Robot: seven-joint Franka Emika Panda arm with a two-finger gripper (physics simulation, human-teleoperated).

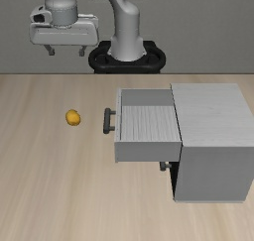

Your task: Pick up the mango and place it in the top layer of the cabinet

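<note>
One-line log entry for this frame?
mango: on table, ungrasped | tool: open, raised, apart from mango | top drawer: pulled out

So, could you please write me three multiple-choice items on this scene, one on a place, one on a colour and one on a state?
1. Where does the mango lie?
A. inside the drawer
B. on the table, to the exterior view's left of the cabinet
C. on top of the cabinet

2. What colour is the cabinet?
A. grey
B. red
C. green

3. How does the cabinet's top drawer stand?
A. pushed fully shut
B. pulled out
C. taken out and lying on the table

Answers:
1 B: the mango rests on the bare table, a little apart from the drawer's handle.
2 A: its top and its sides are all grey.
3 B: the drawer juts from the cabinet toward the exterior view's left, with its inside showing.
</note>
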